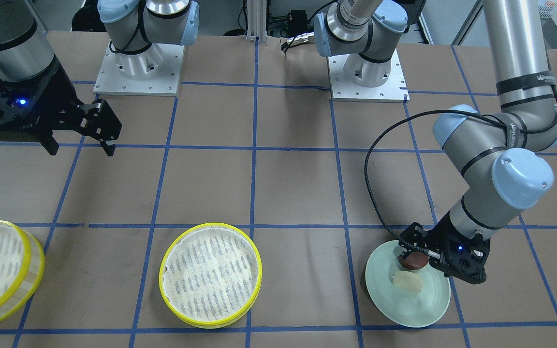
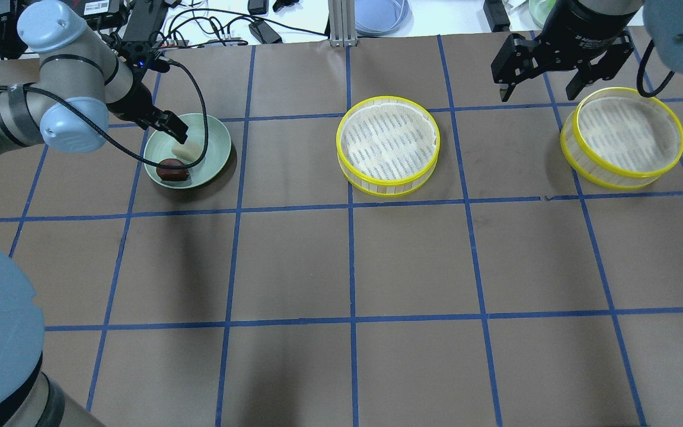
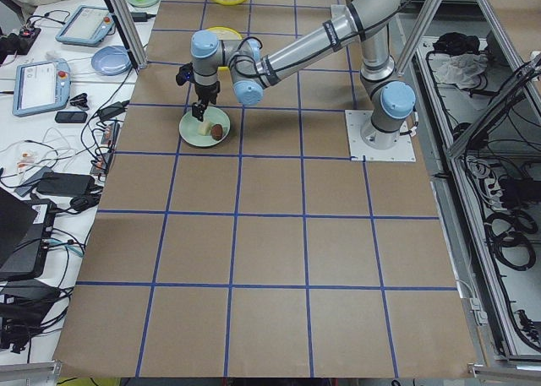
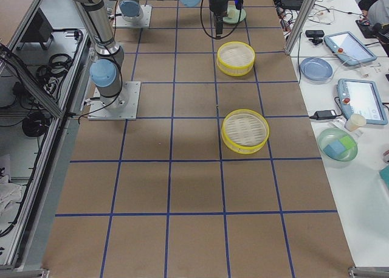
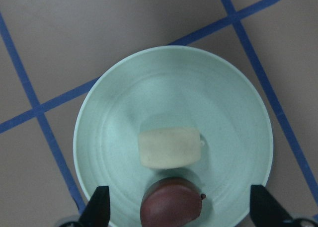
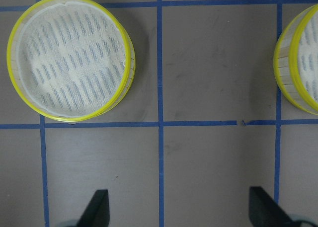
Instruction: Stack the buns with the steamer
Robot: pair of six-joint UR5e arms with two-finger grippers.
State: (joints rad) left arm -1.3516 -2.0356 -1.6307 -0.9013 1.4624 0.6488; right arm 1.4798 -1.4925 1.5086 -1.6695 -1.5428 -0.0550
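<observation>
my left gripper (image 5: 181, 208) hangs close over the pale green plate (image 5: 124, 88), its two fingers (image 5: 99, 209) spread wide and gripping nothing. between the fingertips, touched by neither, lies the dark bun (image 5: 171, 207). just ahead of it, near the middle of the plate, sits the cream bun (image 5: 170, 147), lying crosswise to my reach. i cannot tell whether the two buns touch. the plate's rim curves round beyond both buns. past it the brown paper table (image 5: 99, 28) is crossed by blue tape lines (image 5: 30, 88).

my right gripper (image 6: 181, 209) is held high over the table, fingers parted and bare, with brown paper and a tape crossing below them. ahead, toward the finger at the left of my wrist view, stands the first steamer tray (image 6: 69, 58), yellow-rimmed and lined with white gauze. ahead on the other finger's side, the second steamer tray (image 6: 303, 63) is cut off by the edge of that view. the overhead view shows it whole and lined the same way. the trays stand well apart from each other and from the plate.
</observation>
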